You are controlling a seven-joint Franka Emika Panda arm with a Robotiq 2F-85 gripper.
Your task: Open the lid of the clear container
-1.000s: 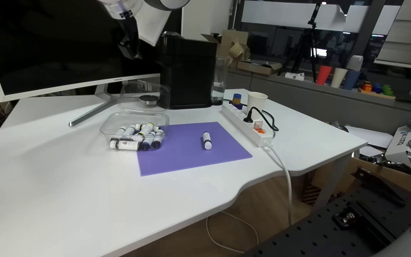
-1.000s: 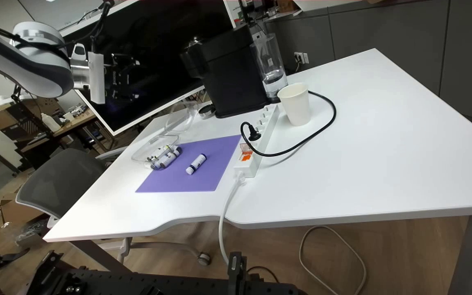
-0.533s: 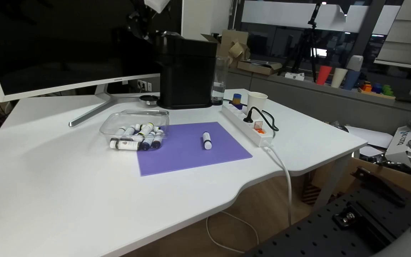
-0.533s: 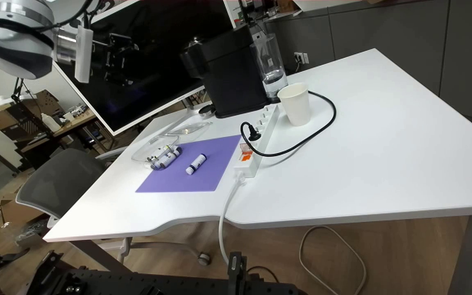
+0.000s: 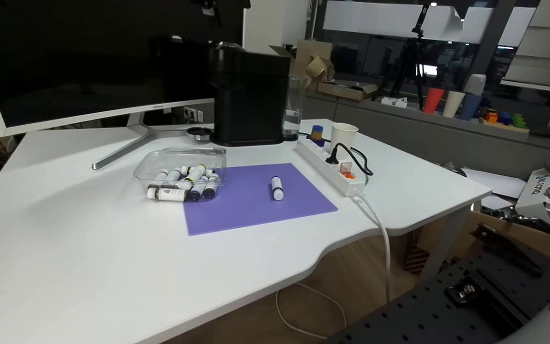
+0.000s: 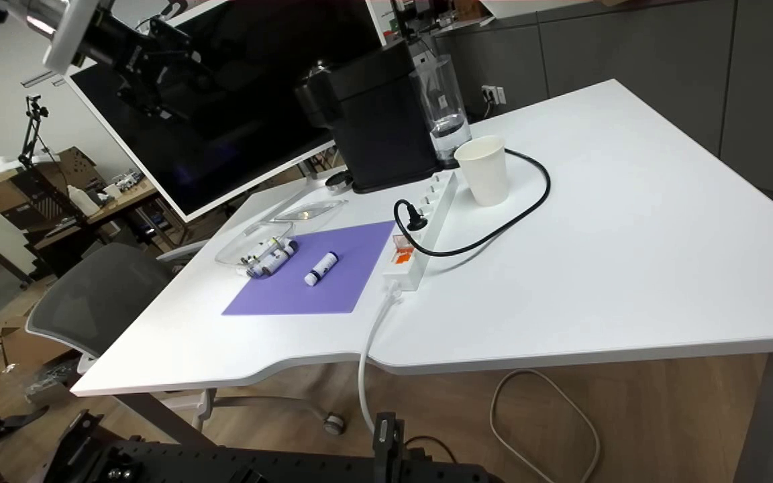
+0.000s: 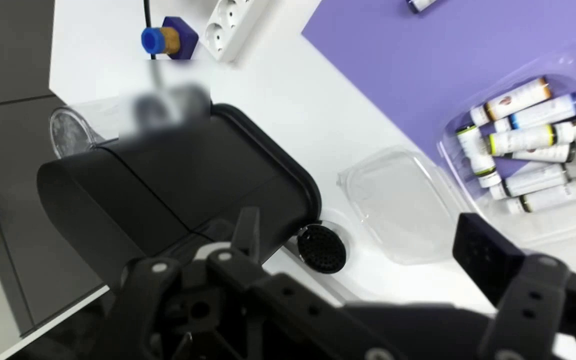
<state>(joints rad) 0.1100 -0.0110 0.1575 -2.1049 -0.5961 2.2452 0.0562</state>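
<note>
fingers (image 7: 488, 255): parted, gripping nothing | lid (image 7: 403, 205): off, on table (image 7: 278, 115) below, between fingertips in wrist view | clear container (image 7: 543, 222): uncovered, below, past one fingertip | progress: opening looks done, nothing evident left

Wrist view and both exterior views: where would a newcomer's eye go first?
The purple mat would probably win, being the one big colored patch on the white desk, with a lone tube lying on it. Next come the large dark monitor and the black machine at the back of the desk in both exterior views. In the wrist view, the open container holding small tubes draws the eye, its clear lid lying beside it.
</note>
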